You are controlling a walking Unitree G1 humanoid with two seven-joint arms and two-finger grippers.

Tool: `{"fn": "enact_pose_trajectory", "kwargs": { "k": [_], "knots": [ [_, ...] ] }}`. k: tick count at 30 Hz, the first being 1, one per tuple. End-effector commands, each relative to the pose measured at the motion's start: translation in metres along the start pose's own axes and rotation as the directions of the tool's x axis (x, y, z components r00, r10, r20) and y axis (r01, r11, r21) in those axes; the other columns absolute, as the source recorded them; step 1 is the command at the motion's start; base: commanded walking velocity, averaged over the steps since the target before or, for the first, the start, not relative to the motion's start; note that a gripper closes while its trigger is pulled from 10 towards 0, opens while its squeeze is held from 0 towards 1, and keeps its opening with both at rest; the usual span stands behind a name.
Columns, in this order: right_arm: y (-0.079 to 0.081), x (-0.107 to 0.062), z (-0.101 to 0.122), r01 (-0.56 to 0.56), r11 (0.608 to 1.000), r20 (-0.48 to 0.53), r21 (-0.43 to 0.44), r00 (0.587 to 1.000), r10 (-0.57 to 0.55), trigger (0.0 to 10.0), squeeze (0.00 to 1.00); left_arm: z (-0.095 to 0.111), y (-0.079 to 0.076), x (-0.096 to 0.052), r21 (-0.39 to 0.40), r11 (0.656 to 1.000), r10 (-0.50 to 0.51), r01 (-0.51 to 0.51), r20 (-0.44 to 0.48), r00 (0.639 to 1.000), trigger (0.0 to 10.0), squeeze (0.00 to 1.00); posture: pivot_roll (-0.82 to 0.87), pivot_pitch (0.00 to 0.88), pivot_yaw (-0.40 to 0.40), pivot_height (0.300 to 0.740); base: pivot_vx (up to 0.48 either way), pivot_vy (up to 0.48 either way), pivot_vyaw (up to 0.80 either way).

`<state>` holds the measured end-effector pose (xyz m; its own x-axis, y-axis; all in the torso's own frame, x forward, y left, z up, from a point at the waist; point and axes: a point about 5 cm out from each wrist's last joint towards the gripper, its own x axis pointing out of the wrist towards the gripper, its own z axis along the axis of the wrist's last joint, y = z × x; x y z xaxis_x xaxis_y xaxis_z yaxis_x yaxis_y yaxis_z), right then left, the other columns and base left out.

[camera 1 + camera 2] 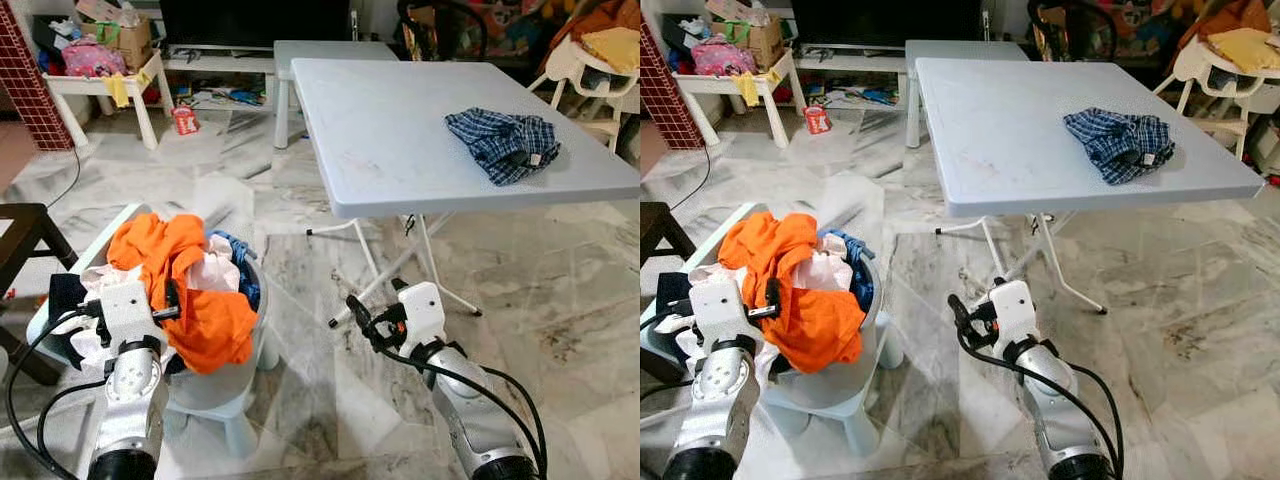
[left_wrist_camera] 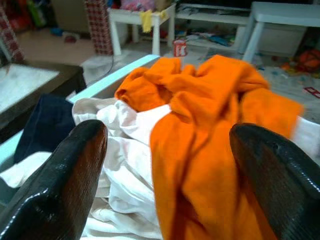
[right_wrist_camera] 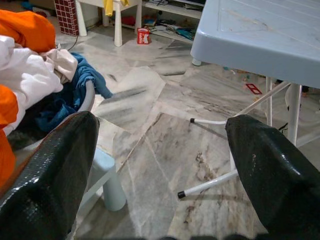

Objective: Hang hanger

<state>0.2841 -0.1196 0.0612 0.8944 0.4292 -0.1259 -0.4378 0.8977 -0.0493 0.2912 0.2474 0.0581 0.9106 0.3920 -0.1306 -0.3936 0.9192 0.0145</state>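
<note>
A pale blue laundry basket (image 1: 225, 375) stands on a small table at my left. An orange garment (image 1: 190, 290) is piled in it over white (image 2: 127, 150) and blue clothes (image 3: 75, 90). My left gripper (image 2: 167, 150) hangs open just above the orange garment with nothing between its fingers. Over the bare floor between the basket and the folding table, my right gripper (image 3: 160, 145) is also open and holds nothing. A blue plaid shirt (image 1: 505, 143) lies crumpled on the grey folding table (image 1: 400, 130). I see no hanger.
The table's white legs (image 1: 400, 265) stand just ahead of my right gripper. A dark wooden stool (image 1: 25, 240) is at the left. At the back are a cluttered white side table (image 1: 100, 85), a red can (image 1: 185, 120) and a high chair (image 1: 590, 70). Marble floor lies open to the right.
</note>
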Motion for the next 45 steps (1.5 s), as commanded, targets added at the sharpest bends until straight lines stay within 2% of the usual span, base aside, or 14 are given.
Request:
{"fn": "enact_pose_trajectory", "kwargs": {
  "k": [1, 3, 4, 5, 6, 7, 12, 27, 29, 30, 32, 36, 43, 45],
  "knots": [
    [-0.001, 0.000, 0.005, 0.000, 1.000, 0.010, -0.016, 1.000, 0.001, 10.0, 0.00, -0.005, 0.000, 0.004, -0.019, 1.000, 0.006, -0.007, -0.051, 0.999, 10.0, 0.00, 0.01, 0.000, -0.048, 0.740, 0.000, 0.000, 0.00],
    [0.000, 0.001, 0.007, -0.013, 0.999, 0.014, -0.034, 1.000, 0.013, 10.0, 0.00, -0.015, -0.006, 0.007, -0.033, 0.999, -0.044, 0.040, -0.129, 0.991, 10.0, 0.00, 0.01, 0.000, -0.044, 0.740, 0.000, 0.000, 0.00],
    [0.001, 0.001, 0.007, -0.015, 0.999, 0.014, -0.039, 1.000, 0.016, 10.0, 0.00, -0.017, -0.009, 0.008, -0.039, 0.997, -0.064, 0.059, -0.143, 0.988, 9.1, 0.00, 0.00, 0.000, -0.042, 0.740, 0.000, 0.000, 0.00],
    [0.000, 0.001, 0.008, -0.016, 0.999, 0.014, -0.042, 1.000, 0.016, 10.0, 0.00, -0.018, -0.010, 0.008, -0.043, 0.997, -0.076, 0.070, -0.150, 0.986, 9.1, 0.00, 0.00, 0.000, -0.043, 0.740, 0.000, 0.000, 0.00],
    [0.000, 0.000, 0.007, -0.014, 0.999, 0.013, -0.042, 1.000, 0.015, 10.0, 0.00, -0.020, -0.011, 0.008, -0.043, 0.996, -0.088, 0.082, -0.159, 0.983, 3.2, 0.00, 0.00, 0.000, -0.043, 0.740, 0.000, 0.000, 0.00],
    [0.000, 0.000, 0.007, -0.011, 0.999, 0.011, -0.042, 1.000, 0.012, 10.0, 0.00, -0.022, -0.012, 0.008, -0.039, 0.995, -0.097, 0.091, -0.172, 0.980, 0.0, 0.00, 0.00, 0.000, -0.040, 0.740, 0.000, 0.000, 0.00],
    [-0.001, -0.002, 0.005, 0.000, 0.999, 0.002, -0.044, 1.000, 0.000, 10.0, 0.00, -0.037, -0.016, 0.004, -0.087, 0.991, -0.124, 0.106, -0.250, 0.960, 0.0, 0.00, -0.01, 0.000, -0.030, 0.740, 0.000, 0.000, 0.00],
    [0.004, 0.003, 0.004, -0.028, 0.999, -0.009, -0.037, 1.000, 0.028, 10.0, 0.00, -0.046, -0.003, -0.003, -0.046, 0.996, -0.084, 0.075, -0.239, 0.967, 0.0, 0.00, 0.02, 0.000, -0.043, 0.740, 0.000, 0.000, 0.00],
    [0.008, 0.004, 0.004, -0.066, 0.998, -0.011, -0.021, 0.998, 0.066, 10.0, 0.00, -0.046, -0.002, -0.003, -0.048, 0.996, -0.083, 0.073, -0.235, 0.969, 0.0, 0.00, 0.03, 0.000, -0.044, 0.740, 0.000, 0.000, 0.00],
    [0.018, 0.002, 0.003, -0.180, 0.983, -0.021, 0.013, 0.983, 0.181, 10.0, 0.00, -0.045, 0.000, -0.003, -0.045, 0.997, -0.076, 0.067, -0.230, 0.970, 0.0, 0.00, 0.03, 0.000, -0.047, 0.740, 0.000, 0.000, 0.00],
    [0.026, 0.000, 0.003, -0.278, 0.960, -0.027, 0.046, 0.960, 0.279, 10.0, 0.00, -0.044, 0.001, -0.002, -0.043, 0.997, -0.072, 0.064, -0.224, 0.972, 0.0, 0.00, 0.04, 0.000, -0.047, 0.740, 0.000, 0.000, 0.00],
    [0.028, -0.008, 0.003, -0.401, 0.914, -0.040, 0.061, 0.914, 0.404, 10.0, 0.00, -0.043, 0.002, -0.001, -0.040, 0.997, -0.070, 0.063, -0.216, 0.974, 0.0, 0.00, 0.04, 0.000, -0.046, 0.740, 0.000, 0.000, 0.00],
    [0.024, -0.012, -0.002, -0.433, 0.900, -0.083, 0.047, 0.896, 0.436, 10.0, 0.00, -0.034, 0.005, 0.001, 0.006, 0.999, -0.050, 0.051, -0.149, 0.988, 0.0, 0.00, 0.03, 0.000, -0.045, 0.740, 0.000, 0.000, 0.00],
    [0.027, -0.013, -0.004, -0.437, 0.898, -0.091, 0.051, 0.893, 0.440, 10.0, 0.00, -0.023, 0.006, 0.004, 0.053, 0.998, -0.039, 0.043, -0.072, 0.997, 0.0, 0.00, 0.04, 0.000, -0.047, 0.740, 0.000, 0.000, 0.00]
  ]
}}
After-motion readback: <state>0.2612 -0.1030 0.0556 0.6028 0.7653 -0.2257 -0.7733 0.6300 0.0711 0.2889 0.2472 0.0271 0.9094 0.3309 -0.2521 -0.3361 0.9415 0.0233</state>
